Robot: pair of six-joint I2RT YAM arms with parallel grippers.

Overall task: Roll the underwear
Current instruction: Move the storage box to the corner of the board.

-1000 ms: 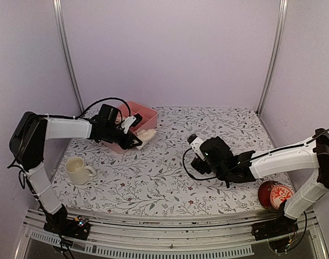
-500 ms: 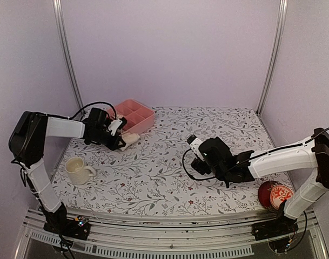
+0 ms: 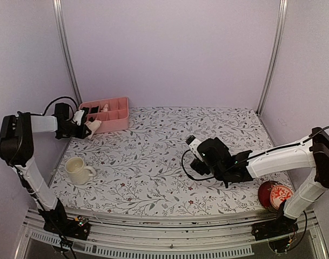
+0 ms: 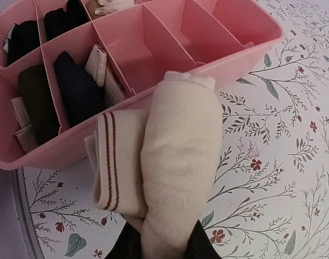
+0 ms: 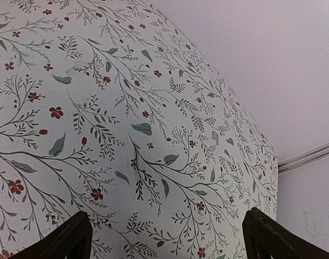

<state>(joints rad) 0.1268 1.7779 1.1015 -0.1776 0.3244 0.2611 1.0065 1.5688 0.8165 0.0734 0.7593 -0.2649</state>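
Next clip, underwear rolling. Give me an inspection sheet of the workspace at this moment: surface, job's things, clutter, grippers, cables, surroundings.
Surface: floral table cover, flat, no spills seen.
Job's things: pale peach-beige underwear, rolled, held beside the pink tray's outer wall; striped cream band next to it.
Clutter: pink compartment tray with dark bundles in some compartments; cream mug; red round tin.
Grippers: left gripper shut on the underwear; right gripper open, empty, over bare cover.
Cables: left black cable and right black cable loop at the wrists.
Surroundings: lilac walls, metal corner posts.
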